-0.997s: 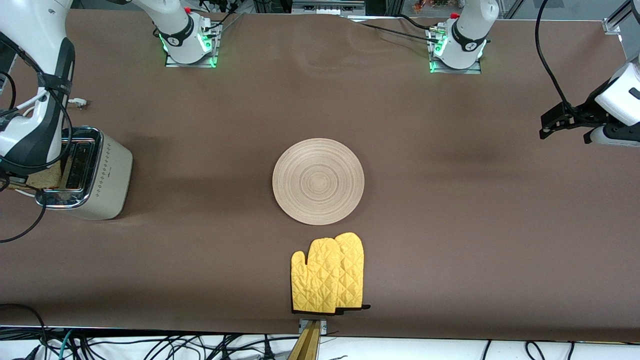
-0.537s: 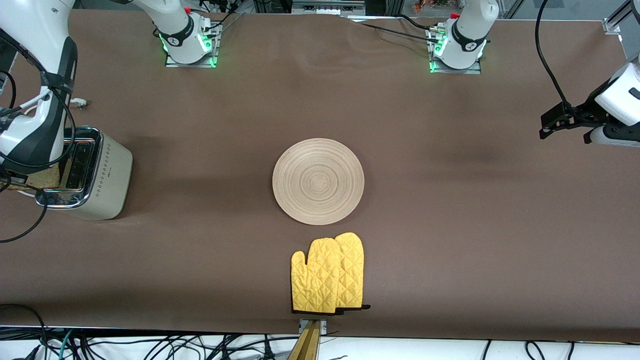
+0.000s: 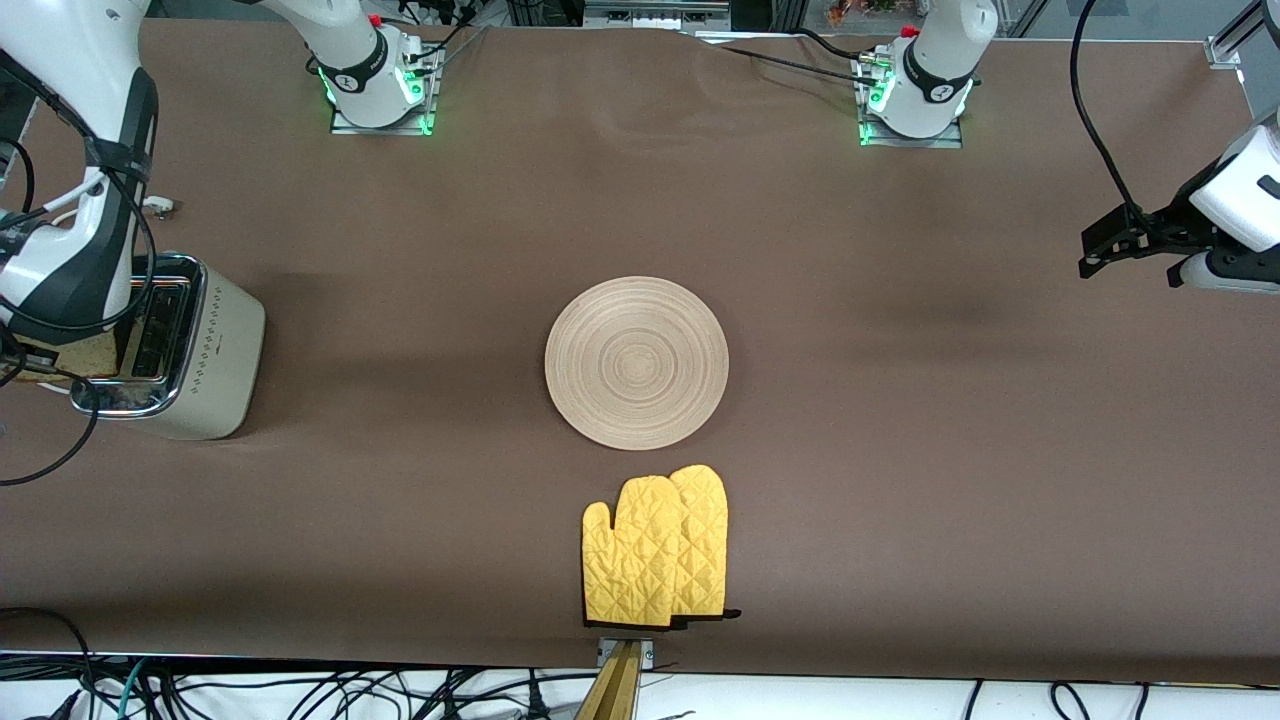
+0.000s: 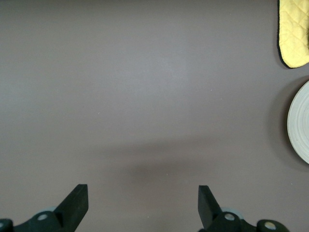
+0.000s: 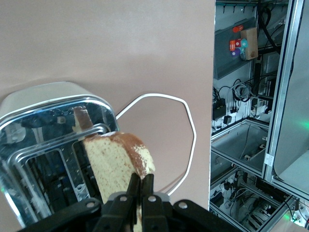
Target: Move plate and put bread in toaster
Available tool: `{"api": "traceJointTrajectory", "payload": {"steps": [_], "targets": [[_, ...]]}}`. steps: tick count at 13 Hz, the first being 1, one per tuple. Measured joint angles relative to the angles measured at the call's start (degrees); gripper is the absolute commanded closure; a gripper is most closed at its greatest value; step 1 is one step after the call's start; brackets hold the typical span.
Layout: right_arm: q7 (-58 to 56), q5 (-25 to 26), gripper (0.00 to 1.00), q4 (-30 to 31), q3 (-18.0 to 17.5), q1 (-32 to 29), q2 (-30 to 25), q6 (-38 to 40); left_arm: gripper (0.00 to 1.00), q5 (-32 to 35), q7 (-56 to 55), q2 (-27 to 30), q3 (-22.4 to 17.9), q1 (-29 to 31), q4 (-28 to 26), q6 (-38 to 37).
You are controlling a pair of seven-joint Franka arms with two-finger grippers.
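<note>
1. Right gripper (image 5: 140, 193) pinches the speckled light-brown bread slice (image 5: 118, 166) over the cream-white chrome-topped toaster (image 3: 190, 350) at the right arm's end of the desk.
2. Left gripper (image 4: 142, 205) spread wide, empty, waiting over bare desk at the left arm's end.
3. Round light-wood plate (image 3: 636, 362) mid-desk; yellow quilted oven mitts (image 3: 655, 550) at the camera-side edge.

We see bare tabletop (image 3: 900, 420) all round the plate (image 3: 636, 362), only the mitts (image 3: 655, 548) lying just nearer the camera, while over the toaster (image 3: 190, 350) the right tool (image 5: 140, 193) with its bread (image 5: 118, 164) crowds the slots.
</note>
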State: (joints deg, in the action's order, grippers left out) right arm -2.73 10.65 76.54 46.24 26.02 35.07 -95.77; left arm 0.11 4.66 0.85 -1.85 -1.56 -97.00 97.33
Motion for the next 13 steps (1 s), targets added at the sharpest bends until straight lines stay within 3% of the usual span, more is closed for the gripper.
{"api": "traceJointTrajectory", "payload": {"steps": [13], "targets": [[0.2, 0.0, 1.0, 0.0, 1.8, 6.6, -1.7, 4.4, 0.0, 0.0, 0.0, 0.0, 0.0, 0.0, 0.0, 0.0]]}}
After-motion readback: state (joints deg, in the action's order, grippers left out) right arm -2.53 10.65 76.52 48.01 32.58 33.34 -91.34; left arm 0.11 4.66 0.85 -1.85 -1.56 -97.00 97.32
